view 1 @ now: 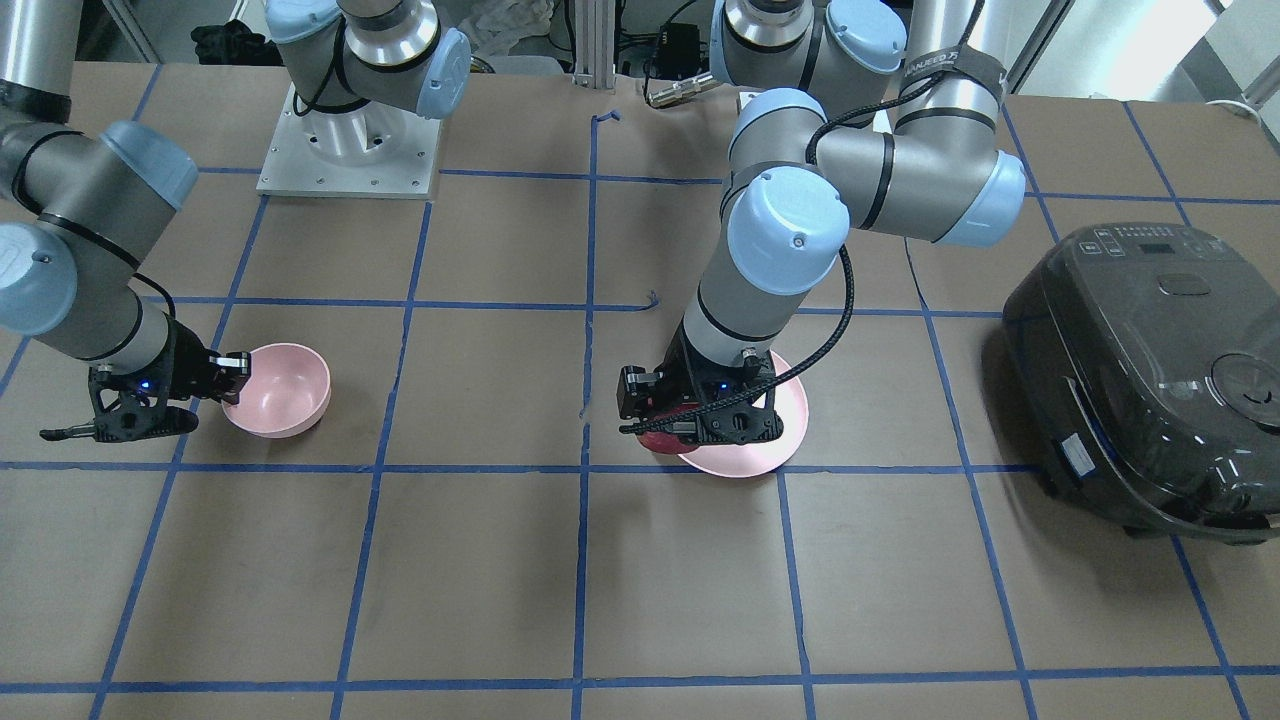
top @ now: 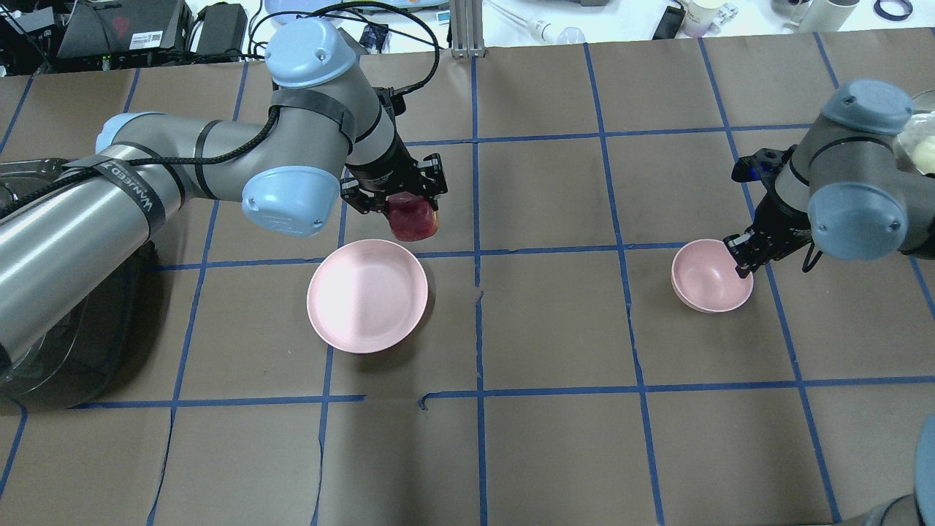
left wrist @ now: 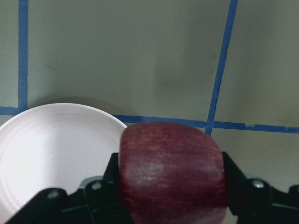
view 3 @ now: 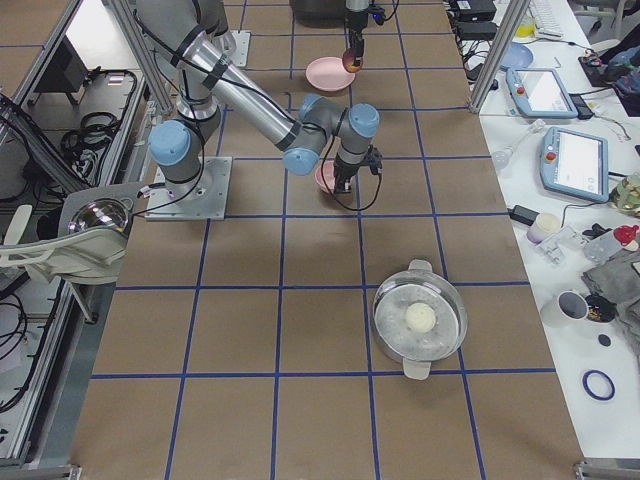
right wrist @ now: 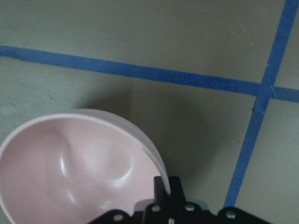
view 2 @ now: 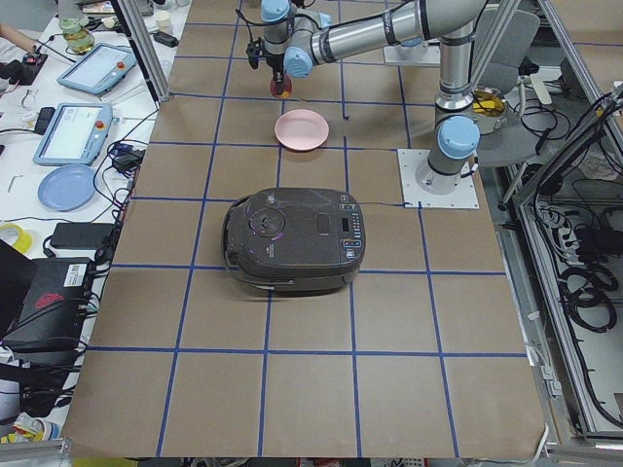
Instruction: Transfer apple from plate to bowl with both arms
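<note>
My left gripper (top: 406, 208) is shut on the dark red apple (top: 413, 219) and holds it in the air just past the far rim of the pale pink plate (top: 365, 299). The left wrist view shows the apple (left wrist: 170, 172) between the jaws, with the plate (left wrist: 51, 144) below and to the left. The plate's dish holds nothing. My right gripper (top: 739, 257) is shut on the rim of the small pink bowl (top: 708, 277), which sits on the table. The right wrist view shows the fingers pinching the bowl's (right wrist: 70, 168) edge. The bowl holds nothing.
A dark rice cooker (view 1: 1150, 380) stands beside the plate on my left side. A lidded metal pot (view 3: 420, 320) stands at my far right. The right arm's base plate (view 1: 350, 150) is at the table's back. Blue tape lines grid the brown table.
</note>
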